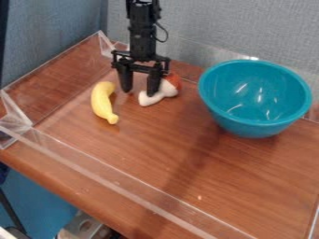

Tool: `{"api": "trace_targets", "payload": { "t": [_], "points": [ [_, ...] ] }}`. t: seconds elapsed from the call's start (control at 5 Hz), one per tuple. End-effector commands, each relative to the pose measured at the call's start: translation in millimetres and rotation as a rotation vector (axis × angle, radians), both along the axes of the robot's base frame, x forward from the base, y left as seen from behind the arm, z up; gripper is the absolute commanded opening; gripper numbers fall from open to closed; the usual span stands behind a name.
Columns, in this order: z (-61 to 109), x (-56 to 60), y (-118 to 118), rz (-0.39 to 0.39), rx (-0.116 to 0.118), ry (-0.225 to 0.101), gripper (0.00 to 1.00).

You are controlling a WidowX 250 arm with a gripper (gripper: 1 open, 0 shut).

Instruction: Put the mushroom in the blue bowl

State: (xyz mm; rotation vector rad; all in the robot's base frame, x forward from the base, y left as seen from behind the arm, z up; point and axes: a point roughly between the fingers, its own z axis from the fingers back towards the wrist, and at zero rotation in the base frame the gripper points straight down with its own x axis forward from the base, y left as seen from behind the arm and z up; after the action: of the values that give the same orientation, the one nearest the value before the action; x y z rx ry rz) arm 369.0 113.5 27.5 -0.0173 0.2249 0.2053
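The mushroom [155, 95] lies on its side on the wooden table, cream stem toward the left and orange-red cap toward the bowl. My gripper [140, 90] points down just left of it, jaws spread; the right finger [159, 82] stands at the mushroom's stem, and I cannot tell whether it touches. Nothing is held between the fingers. The blue bowl [256, 97] sits upright and empty to the right, apart from both mushroom and gripper.
A yellow banana [104, 101] lies left of the gripper. Clear acrylic walls [50, 63] run along the table's left, back and front edges. Bare wood [174, 159] stretches across the front half.
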Motion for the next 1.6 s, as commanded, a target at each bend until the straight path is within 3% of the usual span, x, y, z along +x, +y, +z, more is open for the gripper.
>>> {"api": "trace_targets", "payload": {
  "t": [0.0,0.2,0.4,0.6,1.2,1.4],
  "points": [
    [-15.3,-13.2,-10.6,0.058,0.005,0.033,0.00],
    [-14.8,-6.7,3.5,0.055,0.003,0.038,1.00],
    [-14.2,-0.2,17.5,0.052,-0.002,0.042,1.00],
    [-11.6,3.9,16.1,0.068,-0.004,0.044,0.00],
    [42.3,11.7,2.6,0.026,-0.119,-0.087,0.00],
    [71.4,9.9,2.6,-0.013,-0.154,-0.125,0.00]
  ]
}}
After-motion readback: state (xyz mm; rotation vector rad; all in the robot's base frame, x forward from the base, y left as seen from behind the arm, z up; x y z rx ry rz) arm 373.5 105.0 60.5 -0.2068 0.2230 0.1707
